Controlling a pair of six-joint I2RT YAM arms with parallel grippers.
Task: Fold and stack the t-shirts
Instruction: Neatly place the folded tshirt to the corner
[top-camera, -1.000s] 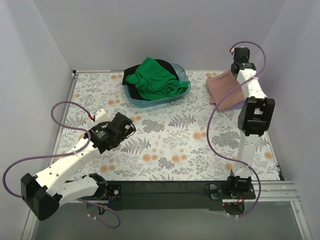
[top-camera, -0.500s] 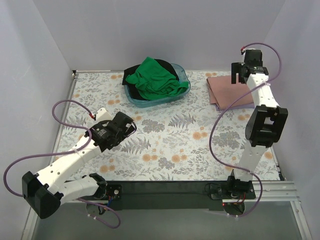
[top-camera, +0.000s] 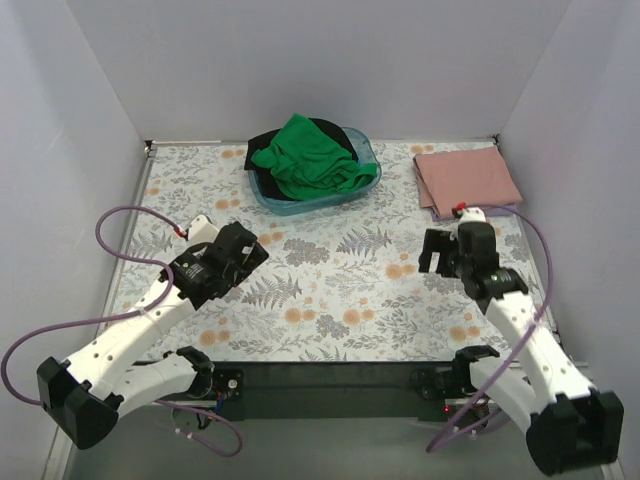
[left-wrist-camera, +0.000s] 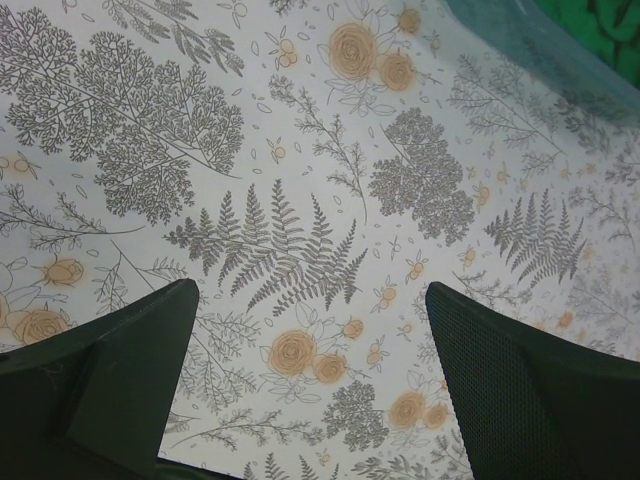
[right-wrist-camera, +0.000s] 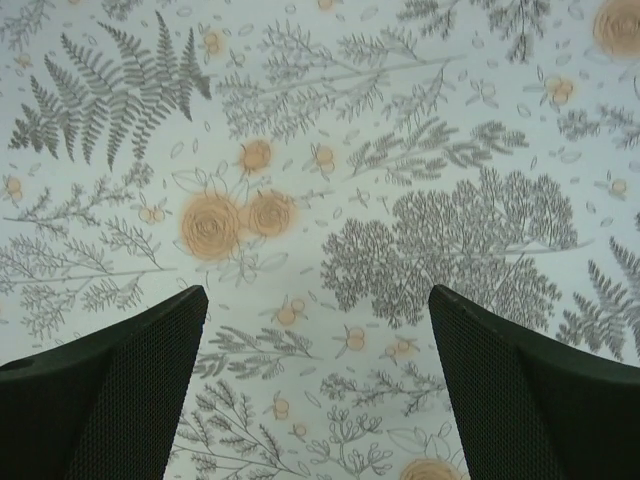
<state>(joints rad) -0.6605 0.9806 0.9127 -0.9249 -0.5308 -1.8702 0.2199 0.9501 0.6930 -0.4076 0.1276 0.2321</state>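
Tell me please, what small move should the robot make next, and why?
Probably the left gripper should reach toward the green t-shirt heaped in the blue basin. It and the right gripper are open and empty, the pink t-shirt already lies folded at the far right, and the left is nearer the basin.

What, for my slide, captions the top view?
Pink shirt folded back right; green shirt in bin; left gripper, right gripper open.
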